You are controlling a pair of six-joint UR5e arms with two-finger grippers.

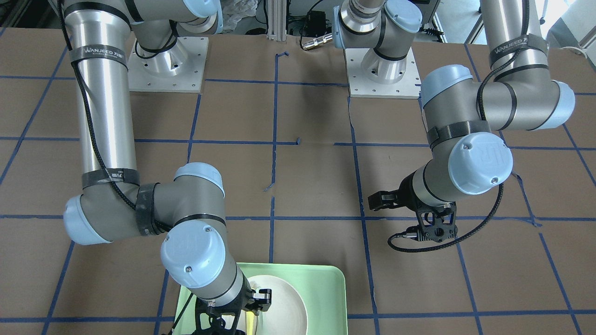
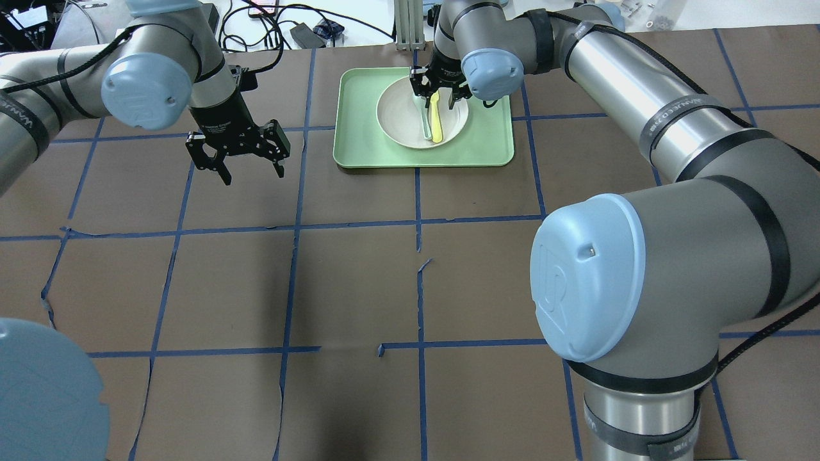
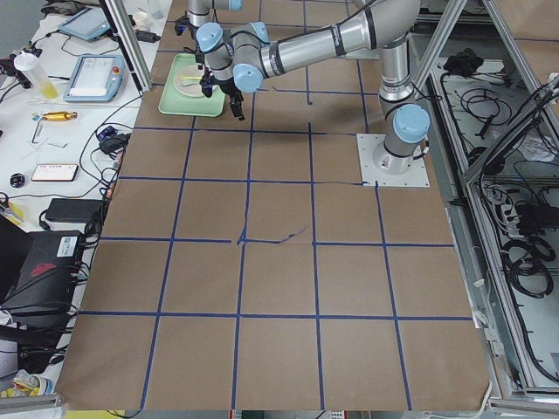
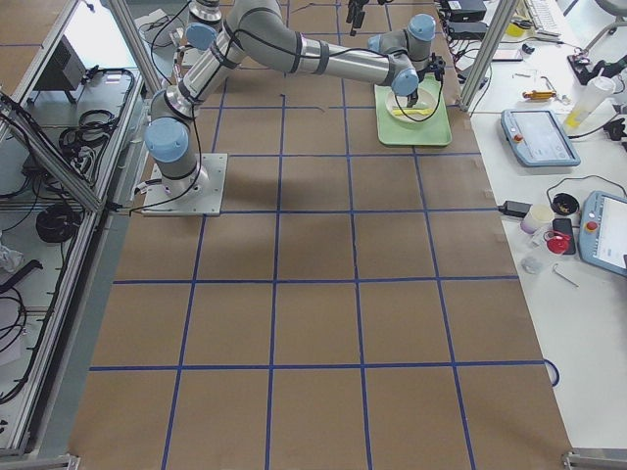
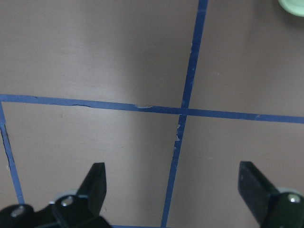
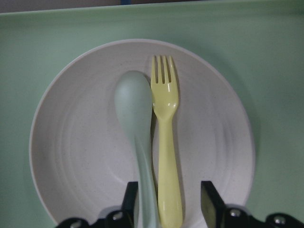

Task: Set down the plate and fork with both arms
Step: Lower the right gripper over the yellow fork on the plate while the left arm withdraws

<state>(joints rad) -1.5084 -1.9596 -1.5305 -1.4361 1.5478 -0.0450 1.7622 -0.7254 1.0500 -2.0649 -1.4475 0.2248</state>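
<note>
The off-white plate (image 2: 400, 121) lies in the light green tray (image 2: 359, 134) at the table's far middle. The pale yellow fork (image 2: 436, 121) lies in it, side by side with a grey-green spoon (image 2: 425, 125). In the right wrist view the fork (image 6: 166, 142) and spoon (image 6: 135, 109) lie on the plate (image 6: 71, 142), tines and bowl pointing away. My right gripper (image 6: 170, 202) is low over the plate and open, its jaws standing either side of both handles. My left gripper (image 2: 246, 163) is open and empty over bare table, left of the tray.
The table is brown paper with a grid of blue tape lines (image 5: 190, 71). The tray's corner (image 5: 292, 5) shows at the top right of the left wrist view. The two arm bases (image 1: 167, 65) stand at the robot's side of the table.
</note>
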